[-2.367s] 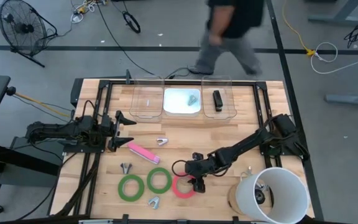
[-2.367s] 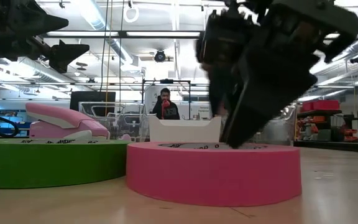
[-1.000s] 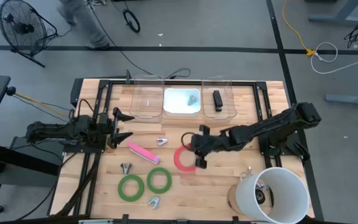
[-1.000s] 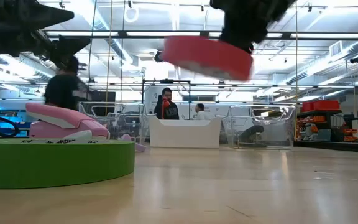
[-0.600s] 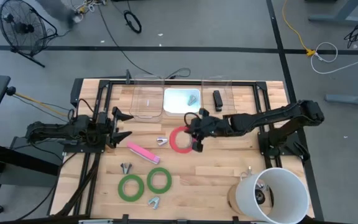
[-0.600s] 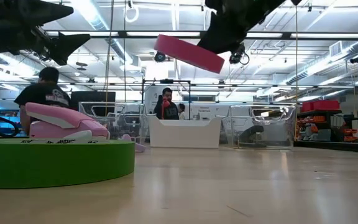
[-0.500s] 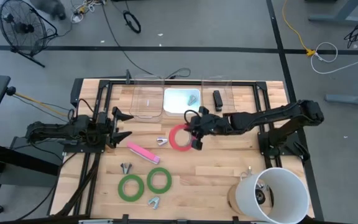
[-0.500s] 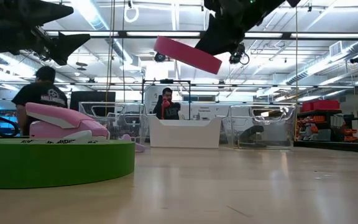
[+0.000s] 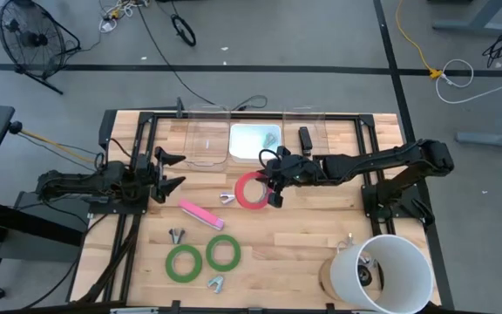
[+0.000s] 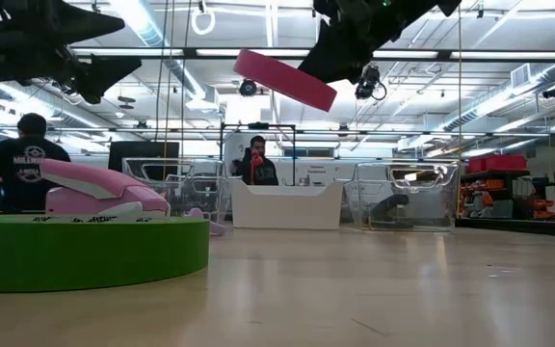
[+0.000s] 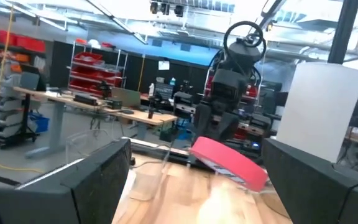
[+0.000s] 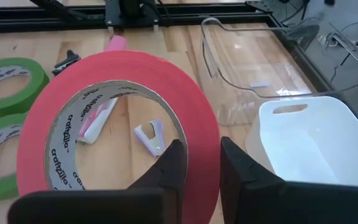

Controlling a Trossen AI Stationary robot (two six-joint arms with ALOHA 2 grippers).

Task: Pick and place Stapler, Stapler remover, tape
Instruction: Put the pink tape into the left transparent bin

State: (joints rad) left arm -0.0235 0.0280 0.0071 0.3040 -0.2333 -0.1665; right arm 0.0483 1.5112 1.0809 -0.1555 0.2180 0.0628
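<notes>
- High view: the right pincer (image 9: 274, 181) is stretched out over the middle of the bench (image 9: 321, 235), clamped on the rim of the red tape (image 9: 251, 191), which hangs in the air just short of the white bin (image 9: 254, 144). Two green tapes (image 9: 203, 257) lie flat near the front edge, a pink stapler (image 9: 200, 214) just behind them. The left pincer (image 9: 167, 170) waits at the left side, fingers spread wide.
- Low view: the red tape (image 10: 285, 80) is tilted, well above the bench, under the dark right arm. A green tape (image 10: 85, 251) fills the near left, the stapler (image 10: 104, 188) behind it.
- Left wrist view: the red tape (image 11: 229, 163) shows ahead between this arm's open fingers (image 11: 98, 180).
- Right wrist view: the fingers (image 12: 173, 165) pinch the red tape's (image 12: 117, 124) band, one inside the ring, one outside; a staple remover (image 12: 149, 137) shows through the hole.
</notes>
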